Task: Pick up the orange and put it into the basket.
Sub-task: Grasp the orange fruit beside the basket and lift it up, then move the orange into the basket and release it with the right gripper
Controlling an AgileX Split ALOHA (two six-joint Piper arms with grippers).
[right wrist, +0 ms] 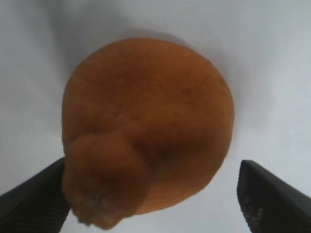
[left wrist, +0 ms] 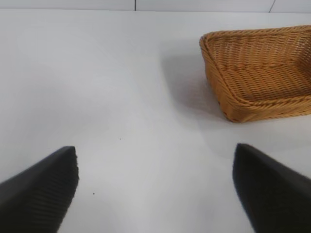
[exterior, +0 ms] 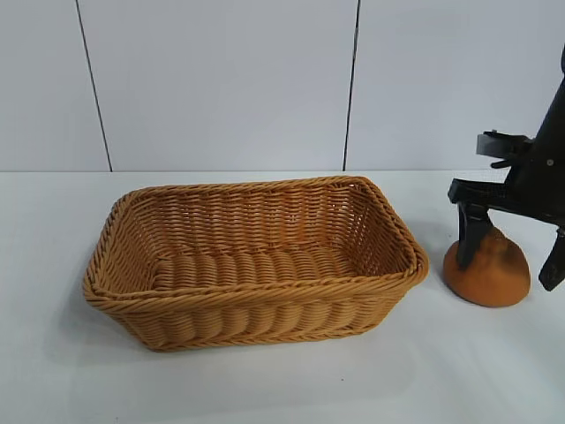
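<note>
Wicker basket [exterior: 256,265] empty; orange [exterior: 490,269] on table beside it.

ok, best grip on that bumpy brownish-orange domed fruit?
Come straight down and pinch the bumpy brownish-orange domed fruit across its wide lower body, below the knobby nub: it sits flat on the white table, sides clear. The right gripper is open, already straddling it. The left gripper is open, idle.

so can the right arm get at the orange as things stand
Probably yes: the right hand is open, straddling the orange on the table, one finger at its side. The basket sits apart, blocking nothing.
</note>
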